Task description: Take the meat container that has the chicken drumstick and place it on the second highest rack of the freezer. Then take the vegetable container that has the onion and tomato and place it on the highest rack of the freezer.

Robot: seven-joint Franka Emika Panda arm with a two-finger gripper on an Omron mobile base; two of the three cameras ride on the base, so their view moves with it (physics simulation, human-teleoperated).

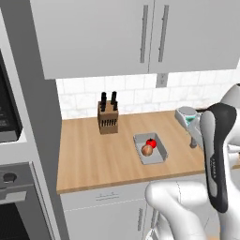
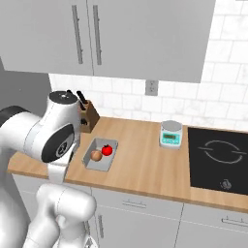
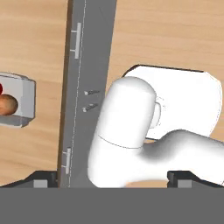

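Vegetable container (image 1: 151, 149): grey tray on the wooden counter (image 1: 93, 154), centre of the left base view, lower left of centre in the right base view, left edge of the hand view.
Onion (image 1: 147, 150): inside the tray, touching or just beside the tomato (image 1: 151, 142).
Knife block (image 1: 108, 119): upright near the tiled wall, behind and left of the tray.
Scale (image 2: 171, 133): right of the tray, beside the black cooktop (image 2: 218, 160).
Gripper fingers: dark tips (image 3: 43, 178) at the bottom corners of the hand view; wide apart, open.
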